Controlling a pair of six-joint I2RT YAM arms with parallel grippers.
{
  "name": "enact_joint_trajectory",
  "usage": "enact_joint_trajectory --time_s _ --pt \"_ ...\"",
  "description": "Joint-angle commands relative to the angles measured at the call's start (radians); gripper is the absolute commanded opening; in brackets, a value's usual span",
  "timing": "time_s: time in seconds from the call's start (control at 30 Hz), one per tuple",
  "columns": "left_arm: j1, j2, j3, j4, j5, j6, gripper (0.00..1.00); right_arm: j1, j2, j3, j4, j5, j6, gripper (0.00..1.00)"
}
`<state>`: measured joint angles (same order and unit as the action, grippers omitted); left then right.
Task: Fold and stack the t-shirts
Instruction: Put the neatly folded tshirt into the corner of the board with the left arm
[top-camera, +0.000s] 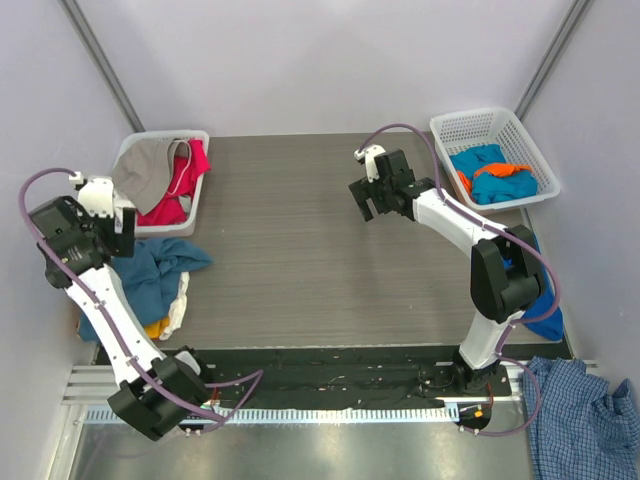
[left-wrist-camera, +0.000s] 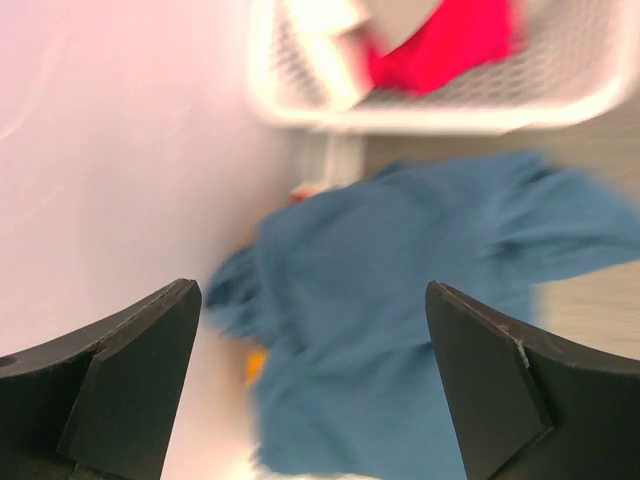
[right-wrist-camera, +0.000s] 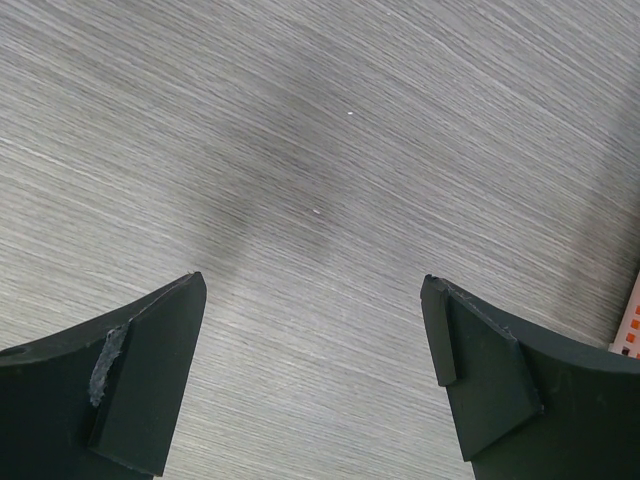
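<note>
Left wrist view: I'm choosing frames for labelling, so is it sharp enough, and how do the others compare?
Left wrist view: motion-blurred, the blue t-shirt and white basket smeared, only the fingers crisp. Right wrist view: sharp table grain, a soft shadow band across it. Top view: sharp, evenly lit.

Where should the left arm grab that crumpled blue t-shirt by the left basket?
On the blue t-shirt, probably the loose corner pointing toward the table centre, pinched from above: it lies flat and exposed, while the rest is bunched at the edge.

Blurred teal tee (left-wrist-camera: 400, 330) hides most of the orange tee (top-camera: 156, 327).
</note>
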<state>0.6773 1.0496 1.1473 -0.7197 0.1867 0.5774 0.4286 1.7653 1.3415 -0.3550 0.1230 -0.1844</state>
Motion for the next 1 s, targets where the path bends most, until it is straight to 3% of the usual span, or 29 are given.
enact_joint_trajectory --time_s 0.0,0.13,0.4,0.63,0.83,0.97 --pt "-0.016 0.026 0.045 -0.057 0.339 -0.245 1.0 -0.002 -0.04 0.033 0.013 0.041 0.016 0.97" --pt "-0.129 0.087 0.075 -0.049 0.35 -0.373 1.0 -0.001 -0.053 0.053 0.014 0.115 0.026 0.97" --pt "-0.511 0.124 0.023 0.111 0.124 -0.536 1.0 -0.002 -0.15 0.01 0.106 0.332 0.045 0.98" --pt "-0.824 0.314 0.172 0.215 -0.102 -0.616 1.0 -0.002 -0.249 -0.088 0.206 0.426 0.057 0.98" --pt "-0.955 0.449 0.252 0.269 -0.237 -0.636 1.0 -0.002 -0.335 -0.201 0.244 0.414 0.066 0.98" --pt "-0.981 0.46 0.233 0.331 -0.259 -0.619 1.0 -0.004 -0.411 -0.269 0.267 0.405 0.076 0.98"
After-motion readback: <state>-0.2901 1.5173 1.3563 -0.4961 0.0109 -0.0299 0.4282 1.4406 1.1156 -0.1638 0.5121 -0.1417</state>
